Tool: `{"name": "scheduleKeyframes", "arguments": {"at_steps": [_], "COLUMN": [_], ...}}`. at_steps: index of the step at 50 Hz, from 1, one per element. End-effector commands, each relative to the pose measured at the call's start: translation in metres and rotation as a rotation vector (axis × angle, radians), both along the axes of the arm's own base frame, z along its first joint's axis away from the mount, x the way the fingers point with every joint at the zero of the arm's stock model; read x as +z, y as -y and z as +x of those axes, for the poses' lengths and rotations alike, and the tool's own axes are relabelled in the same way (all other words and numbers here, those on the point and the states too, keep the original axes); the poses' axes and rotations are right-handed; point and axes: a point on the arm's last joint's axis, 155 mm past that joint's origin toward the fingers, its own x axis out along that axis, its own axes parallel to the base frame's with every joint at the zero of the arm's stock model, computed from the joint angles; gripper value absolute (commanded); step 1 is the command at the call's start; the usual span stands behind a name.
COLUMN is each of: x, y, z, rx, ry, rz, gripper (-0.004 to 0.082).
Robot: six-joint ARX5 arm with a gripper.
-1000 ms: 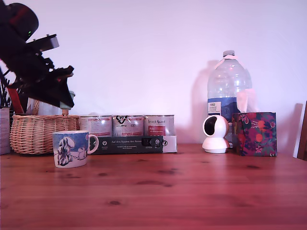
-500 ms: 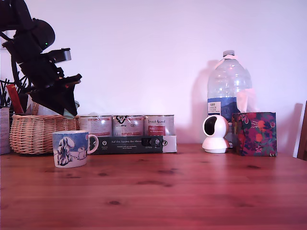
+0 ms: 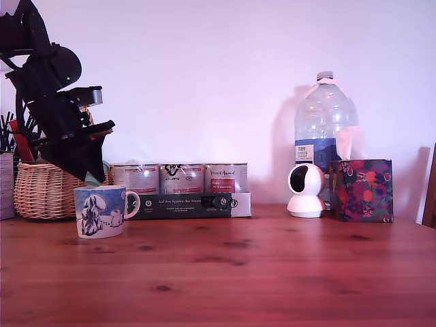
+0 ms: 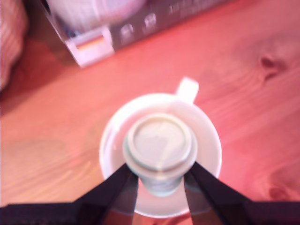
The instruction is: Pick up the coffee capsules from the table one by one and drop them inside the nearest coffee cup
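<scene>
Exterior view: gripper (image 3: pixel 92 178) poised directly above coffee cup (image 3: pixel 100 211), capsule (image 3: pixel 93 178) barely peeking out. Wrist view: jaws pinching capsule (image 4: pixel 160 147), centred over cup's white rim (image 4: pixel 208 136) (slightly blurred). Drop step, seemingly; next, spreading the jaws.

You see a glossy ceramic mug (image 3: pixel 101 211) on a smooth, grained wooden table (image 3: pixel 272 272), with a matt, pale plastic-looking capsule (image 4: pixel 160 145) between matt black fingers (image 4: pixel 115 187). Behind stand a rough woven wicker basket (image 3: pixel 44 191), shiny metal tins (image 3: pixel 180 178) and a clear plastic bottle (image 3: pixel 325 119).
</scene>
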Motion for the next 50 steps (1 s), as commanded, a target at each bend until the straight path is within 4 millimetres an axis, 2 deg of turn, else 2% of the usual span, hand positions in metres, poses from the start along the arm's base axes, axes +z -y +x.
{"name": "scheduleKeyframes", "arguments": {"at_steps": [1, 30, 32, 34, 38, 40, 42, 50], "x": [-0.0080, -0.0083, -0.0082, -0.0077, -0.0072, -0.0075, -0.0076, -0.0055], "y": [0.0026, 0.0035, 0.0033, 0.0029, 0.0008, 0.0004, 0.0003, 0.0014], "z": [0.0006, 0.0000, 0.0001, 0.0013, 0.0038, 0.0035, 0.0034, 0.0065], "rx": [-0.012, -0.011, -0.011, -0.009, 0.027, 0.034, 0.033, 0.030], "ry": [-0.014, -0.017, -0.017, -0.012, -0.012, -0.015, -0.016, 0.000], "rz": [0.005, 0.004, 0.005, 0.005, 0.000, 0.000, 0.000, -0.005], "gripper": [0.0128, 0.0136, 0.0191, 0.0299, 0.0624, 0.0710, 0.0747, 0.0747]}}
